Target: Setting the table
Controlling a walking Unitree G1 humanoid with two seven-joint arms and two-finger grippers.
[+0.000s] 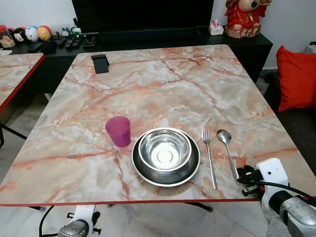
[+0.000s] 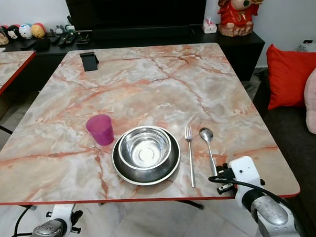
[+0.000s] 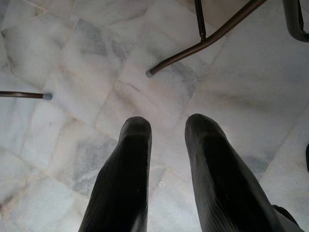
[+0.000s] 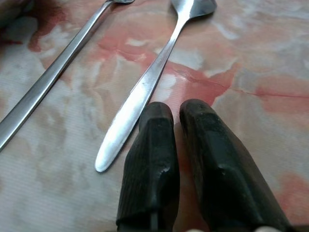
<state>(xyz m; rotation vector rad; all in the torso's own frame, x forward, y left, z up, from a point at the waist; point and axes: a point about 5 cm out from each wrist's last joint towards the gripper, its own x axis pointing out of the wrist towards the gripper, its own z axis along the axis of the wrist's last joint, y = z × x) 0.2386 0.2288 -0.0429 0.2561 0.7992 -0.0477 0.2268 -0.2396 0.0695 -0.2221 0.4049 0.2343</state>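
On the marble table (image 1: 161,81), near its front edge, a steel bowl (image 1: 164,148) sits in a dark plate (image 1: 142,170). A purple cup (image 1: 118,130) stands upright just left of the plate. Right of the plate a fork (image 1: 208,158) and a spoon (image 1: 227,147) lie side by side. My right gripper (image 4: 175,110) rests low over the table at the spoon's handle end (image 4: 113,145), shut, with nothing between its fingers; the handle lies just beside them. My left gripper (image 3: 168,124) hangs open below the table's front edge, over the floor.
A black phone stand (image 1: 100,63) stands at the far left of the table. A second marble table (image 1: 9,72) is to the left. Behind are a dark TV console and a red statue (image 1: 243,12). A red cushion (image 1: 299,75) lies to the right. Metal table legs (image 3: 203,43) cross the tiled floor.
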